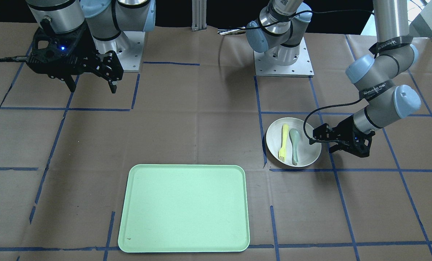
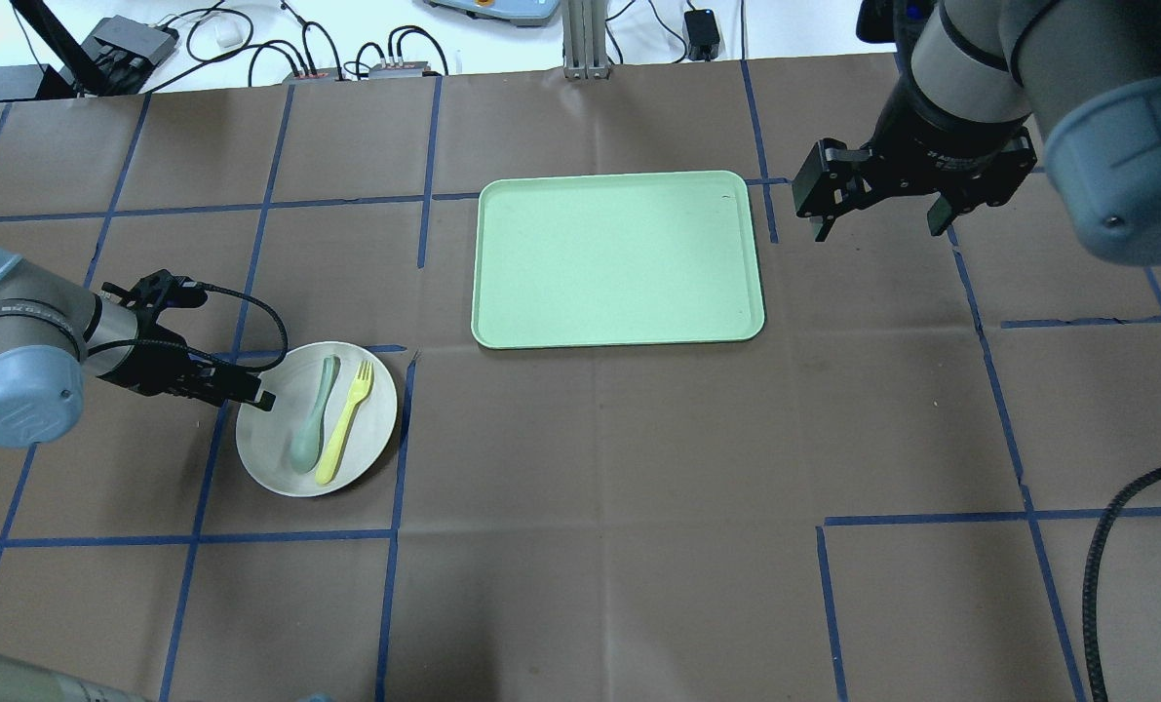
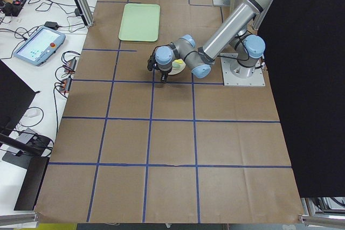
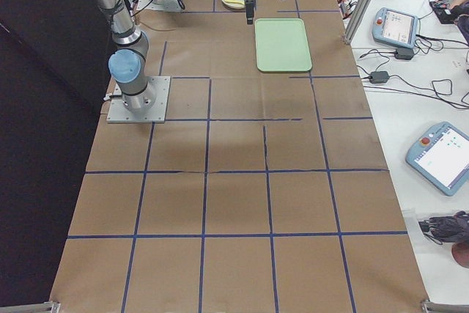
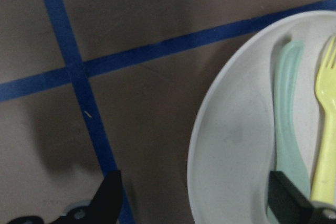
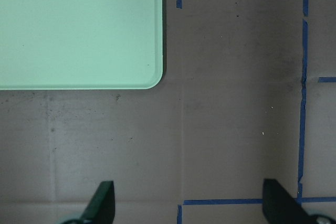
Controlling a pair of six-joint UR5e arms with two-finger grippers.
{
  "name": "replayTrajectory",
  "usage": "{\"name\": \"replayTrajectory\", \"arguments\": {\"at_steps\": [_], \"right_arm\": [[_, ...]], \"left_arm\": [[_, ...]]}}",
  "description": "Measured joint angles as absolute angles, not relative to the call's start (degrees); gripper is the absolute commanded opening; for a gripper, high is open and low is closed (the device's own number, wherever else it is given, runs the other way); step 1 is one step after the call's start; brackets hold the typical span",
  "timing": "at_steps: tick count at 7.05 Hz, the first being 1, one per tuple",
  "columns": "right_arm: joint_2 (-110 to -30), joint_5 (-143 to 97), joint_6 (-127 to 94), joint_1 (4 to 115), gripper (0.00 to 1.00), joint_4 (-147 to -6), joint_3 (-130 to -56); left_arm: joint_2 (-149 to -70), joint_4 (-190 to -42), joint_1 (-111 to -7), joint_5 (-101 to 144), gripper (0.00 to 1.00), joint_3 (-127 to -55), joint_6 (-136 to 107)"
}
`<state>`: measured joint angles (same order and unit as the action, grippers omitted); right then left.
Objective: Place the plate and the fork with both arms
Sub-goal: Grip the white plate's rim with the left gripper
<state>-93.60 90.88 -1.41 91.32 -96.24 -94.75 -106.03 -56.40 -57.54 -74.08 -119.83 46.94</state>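
Observation:
The off-white plate (image 2: 278,463) lies on the table on my left side, with the pale yellow fork (image 2: 346,422) and a grey-green spoon (image 2: 311,419) lying in it. My left gripper (image 2: 253,395) is open and low at the plate's edge. In the left wrist view one finger (image 5: 287,203) is over the plate (image 5: 231,145) near the spoon (image 5: 287,119) and fork (image 5: 325,129), and the other finger (image 5: 109,199) is outside the rim. My right gripper (image 2: 877,226) is open and empty, raised beside the tray's right edge.
The pale green tray (image 2: 619,255) lies flat at the middle far side of the table; its corner shows in the right wrist view (image 6: 79,30). Brown paper with blue tape lines covers the table. The arm bases (image 1: 284,58) stand at the robot's side.

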Motion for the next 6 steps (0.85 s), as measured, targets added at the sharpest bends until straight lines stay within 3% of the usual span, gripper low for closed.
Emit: {"name": "replayTrajectory", "arguments": {"at_steps": [1, 4, 6], "right_arm": [[-93.6, 90.9, -1.4, 91.3, 1.00, -96.2, -94.7], [-93.6, 90.9, -1.3, 91.3, 1.00, -96.2, -94.7], [-93.6, 90.9, -1.3, 91.3, 1.00, -96.2, -94.7]], "left_arm": [[-106.2, -56.4, -57.5, -73.7, 0.67, -119.8, 46.8], [-106.3, -56.4, -57.5, -73.6, 0.30, -119.8, 46.1], [-106.3, -56.5, -57.5, -73.6, 0.14, -119.8, 45.9]]}}
